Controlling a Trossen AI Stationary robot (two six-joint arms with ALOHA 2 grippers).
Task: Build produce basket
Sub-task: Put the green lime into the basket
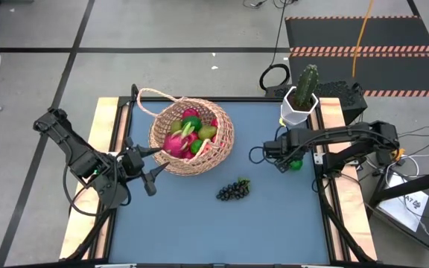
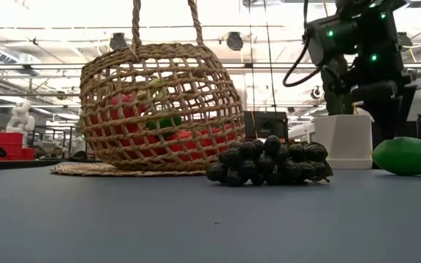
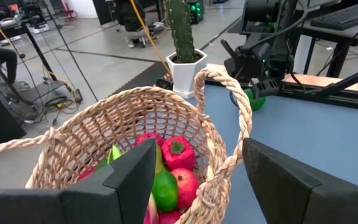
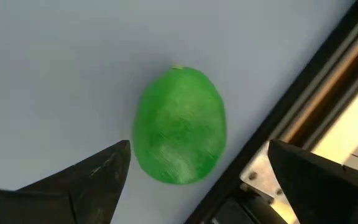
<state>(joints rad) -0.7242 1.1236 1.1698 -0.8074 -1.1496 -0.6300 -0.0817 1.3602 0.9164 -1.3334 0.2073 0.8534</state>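
Note:
The tan wicker basket (image 1: 192,138) sits on the blue table left of centre and holds red, pink and green fruits (image 3: 176,168). My left gripper (image 1: 155,167) is open at the basket's near-left side. In the left wrist view one finger (image 3: 129,180) overlaps the basket and the other (image 3: 278,180) the table. A green lime (image 4: 179,127) lies on the table near the right edge. My right gripper (image 1: 293,158) is open above it, a finger on either side, apart from it. A dark grape bunch (image 1: 233,190) lies on the table in front of the basket. My left gripper is above and left of the basket's rim (image 3: 219,177), neither finger inside, coming level from the table's left. I cannot tell whether either finger touches the wicker.
A green cactus in a white hexagonal pot (image 1: 302,97) stands at the table's far right corner, just behind the right arm. The basket's loop handle (image 3: 238,106) arches beyond my left gripper's fingers. The table's dark right edge rail (image 4: 303,106) runs close to the lime. Bare blue table lies toward the near edge.

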